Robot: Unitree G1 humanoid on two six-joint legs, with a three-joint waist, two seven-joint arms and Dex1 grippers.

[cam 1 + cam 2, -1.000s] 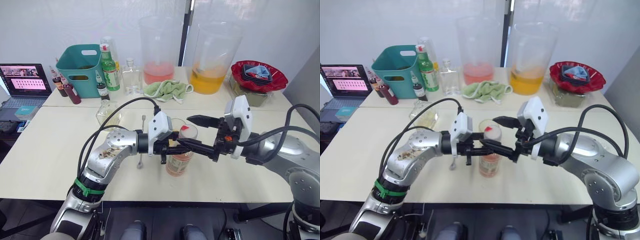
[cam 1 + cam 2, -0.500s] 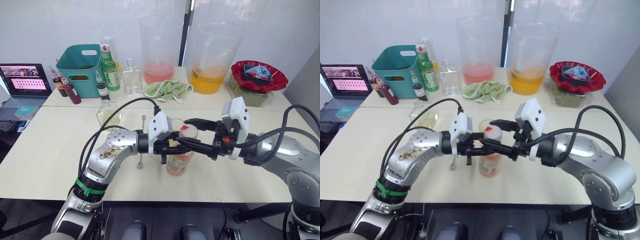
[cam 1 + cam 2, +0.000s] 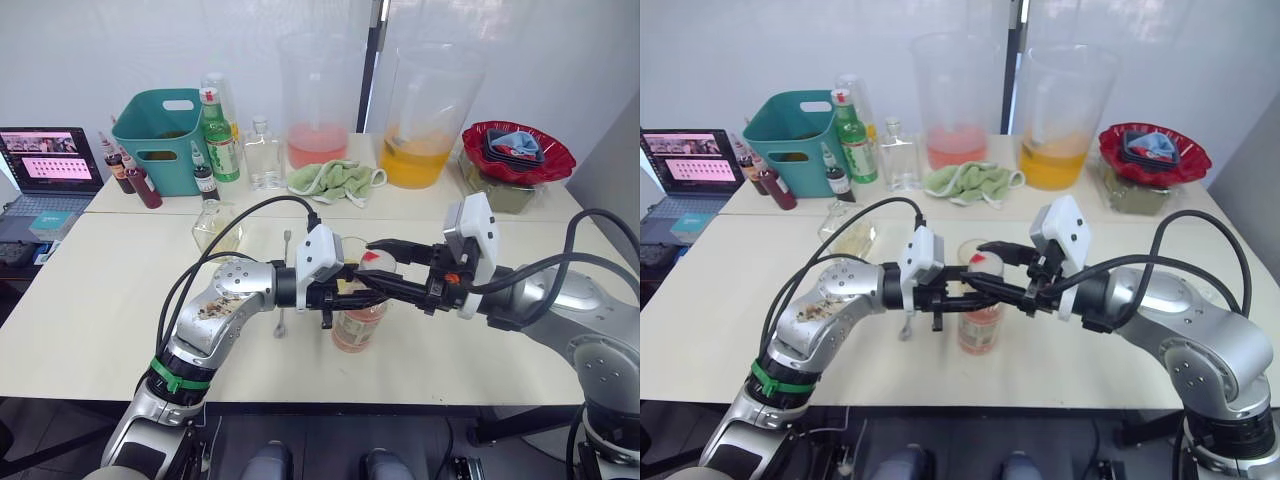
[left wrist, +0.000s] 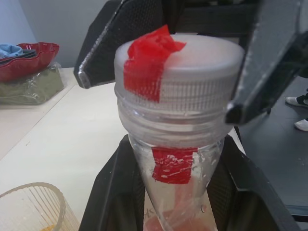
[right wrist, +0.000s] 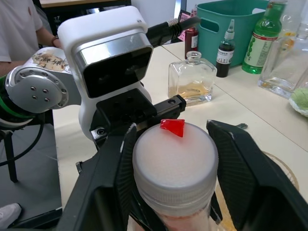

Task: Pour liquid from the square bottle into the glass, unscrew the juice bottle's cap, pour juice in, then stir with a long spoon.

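Note:
The juice bottle (image 3: 357,325) stands upright at the table's middle, and my left gripper (image 3: 340,292) is shut on its upper body below the neck. Its white cap (image 5: 175,159) with a red spot is on the neck. My right gripper (image 3: 378,265) reaches in from the right, its fingers (image 5: 240,159) pressed to both sides of the cap. The glass (image 4: 33,207) stands just behind the bottle with a little yellow liquid in it. The square bottle (image 3: 215,225) sits farther left. The long spoon (image 3: 284,285) lies flat on the table between them.
Along the back stand a teal basket (image 3: 165,130), a green bottle (image 3: 218,140), a clear flat bottle (image 3: 263,155), two big beakers (image 3: 318,100) (image 3: 425,115), a green cloth (image 3: 335,180) and a red bowl (image 3: 518,150). A laptop (image 3: 50,160) sits far left. A person (image 5: 19,19) is nearby.
My right gripper's fingers narrowed from wide open to closed on the cap. The left gripper and the bottle stayed put.

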